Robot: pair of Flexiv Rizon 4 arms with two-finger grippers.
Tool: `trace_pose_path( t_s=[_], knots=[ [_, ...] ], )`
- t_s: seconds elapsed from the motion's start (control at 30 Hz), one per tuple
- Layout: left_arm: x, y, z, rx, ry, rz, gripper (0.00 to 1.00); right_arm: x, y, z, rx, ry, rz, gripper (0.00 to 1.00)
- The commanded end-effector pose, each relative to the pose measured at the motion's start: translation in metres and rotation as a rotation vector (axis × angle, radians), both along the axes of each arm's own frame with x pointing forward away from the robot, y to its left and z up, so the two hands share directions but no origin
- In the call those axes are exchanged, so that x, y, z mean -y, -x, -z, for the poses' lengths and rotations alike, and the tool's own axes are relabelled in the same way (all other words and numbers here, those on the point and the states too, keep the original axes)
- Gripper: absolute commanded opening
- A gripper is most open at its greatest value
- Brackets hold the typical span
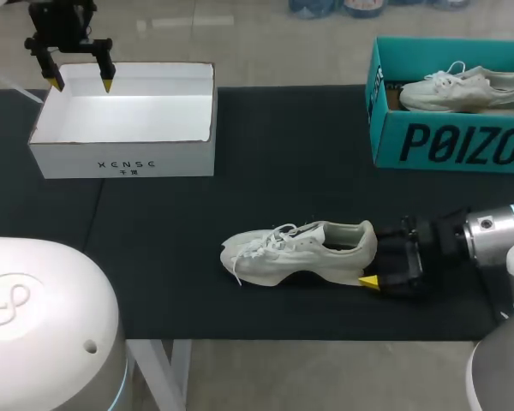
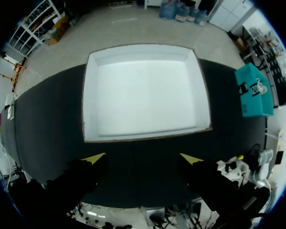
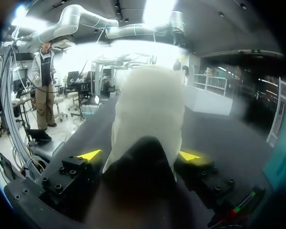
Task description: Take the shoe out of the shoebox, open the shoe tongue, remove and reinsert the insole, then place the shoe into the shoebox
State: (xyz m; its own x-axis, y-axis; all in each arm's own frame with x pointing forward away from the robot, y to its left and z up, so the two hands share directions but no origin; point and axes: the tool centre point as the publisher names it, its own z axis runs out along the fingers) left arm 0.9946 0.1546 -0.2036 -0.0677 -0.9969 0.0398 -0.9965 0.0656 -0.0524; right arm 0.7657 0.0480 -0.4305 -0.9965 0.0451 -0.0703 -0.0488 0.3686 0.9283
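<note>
Tabletop (image 1: 283,171): covered with a black mat.

Shoe (image 1: 300,253): white, laced, out of any box. It lies on the mat right of the middle, toward the near edge. The toe points to the left arm's side and the heel to the right arm's side. The opening faces up.

Right gripper (image 1: 375,259): comes in low from the right, level with the mat, and sits at the shoe's heel. One yellow tip shows on the near side of the heel; the other is hidden behind it. In the right wrist view the shoe (image 3: 148,109) fills the gap of this gripper (image 3: 138,155). The fingers (image 3: 88,155) stand wide, one yellow tip on each side of the heel, without gripping it. The back of the heel lies nearest the camera and the toe points away.

Shoebox (image 1: 124,163): white, lid off, at the far left of the tabletop and well apart from the shoe. Its white inner floor shows.

Left gripper (image 1: 83,86): hangs over the shoebox's far left corner, pointing down. In the left wrist view this gripper (image 2: 143,158) has its fingers (image 2: 95,157) spread wide and gripping nothing. The shoebox (image 2: 89,95) lies ahead of them.

Teal box (image 1: 445,141): at the far right corner, open, with a second white shoe (image 1: 463,86) lying in it.
</note>
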Motion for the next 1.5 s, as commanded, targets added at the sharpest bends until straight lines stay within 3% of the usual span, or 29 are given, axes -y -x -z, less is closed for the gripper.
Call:
trace_pose_path(
  t_s=[0.03,0.23,0.27,0.3,0.33,1.03,1.17,1.33,1.5],
  knots=[
    [0.0,0.001,0.0,0.001,-0.002,0.0,1.0,-0.008,-0.003,0.005,-0.008,-0.008,0.002,1.0],
    [0.0,0.001,0.0,0.001,-0.002,0.0,1.0,-0.011,-0.006,0.007,-0.007,-0.011,0.005,1.0],
    [0.0,0.001,0.0,0.001,-0.002,0.0,1.0,-0.011,-0.006,0.007,-0.006,-0.011,0.005,0.93],
    [0.0,0.001,0.0,0.001,-0.002,0.0,1.0,-0.012,-0.006,0.007,-0.006,-0.011,0.005,0.11],
    [0.0,0.001,0.0,0.001,-0.002,0.0,1.0,-0.012,-0.007,0.007,-0.003,-0.011,0.003,0.0],
    [0.0,0.001,0.0,0.001,-0.002,0.0,1.0,-0.012,-0.007,0.007,-0.003,-0.013,0.011,0.0],
    [0.056,0.023,0.012,0.038,-0.012,0.002,1.0,-0.012,-0.007,0.007,-0.003,-0.013,0.011,0.0],
    [0.125,0.067,0.027,0.12,-0.074,-0.064,1.0,-0.012,-0.007,0.007,-0.003,-0.013,0.011,0.0],
    [0.186,0.106,0.05,0.098,-0.042,-0.073,1.0,-0.012,-0.007,0.007,-0.003,-0.013,0.011,0.0]
  ],
)
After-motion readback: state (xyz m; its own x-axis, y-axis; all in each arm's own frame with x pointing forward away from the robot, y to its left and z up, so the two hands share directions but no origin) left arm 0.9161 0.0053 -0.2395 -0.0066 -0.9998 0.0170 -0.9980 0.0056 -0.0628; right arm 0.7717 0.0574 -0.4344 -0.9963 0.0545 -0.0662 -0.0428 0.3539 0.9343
